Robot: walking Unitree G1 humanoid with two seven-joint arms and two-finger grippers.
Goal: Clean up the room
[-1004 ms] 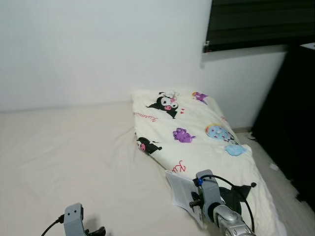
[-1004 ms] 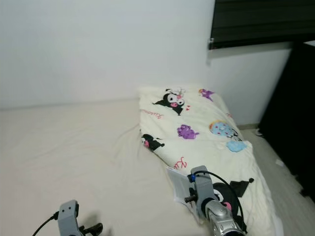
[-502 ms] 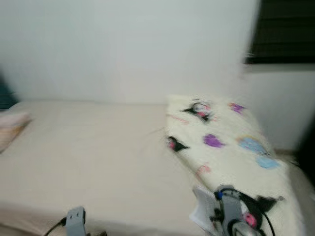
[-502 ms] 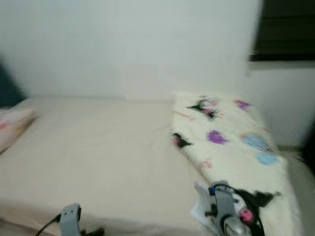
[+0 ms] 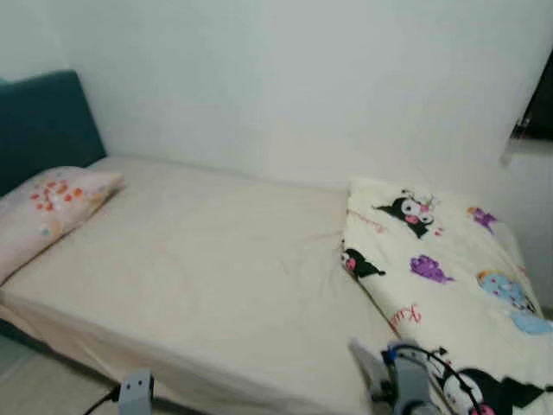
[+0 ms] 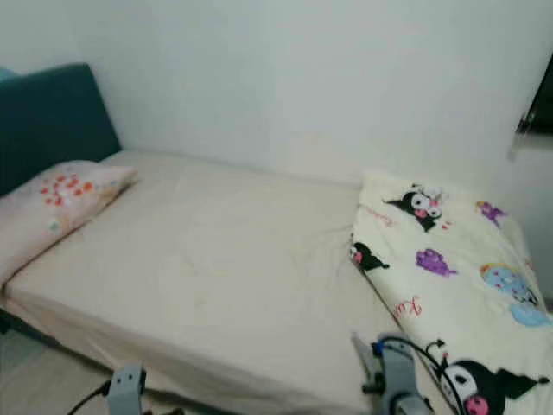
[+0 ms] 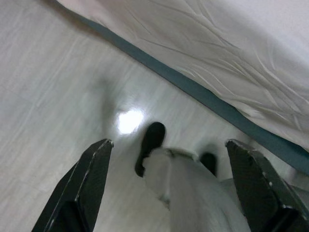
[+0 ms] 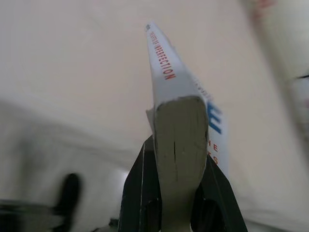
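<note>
Right gripper (image 8: 176, 193) clamps a book (image 8: 178, 116); red spine text ends "IMPERFECTION". Left gripper (image 7: 169, 188) spread wide over floor (image 7: 43, 96), by bed (image 5: 216, 277).

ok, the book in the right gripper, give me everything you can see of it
The book is a paperback with a white spine bearing red lettering that ends in "IMPERFECTION", and blue and red letters on its cover. It is closed, seen end-on, its greyish page edges facing the wrist camera. The right gripper is shut on it, one black finger pressed to each cover. It is held above the cream bed sheet, apparently not touching it.
</note>
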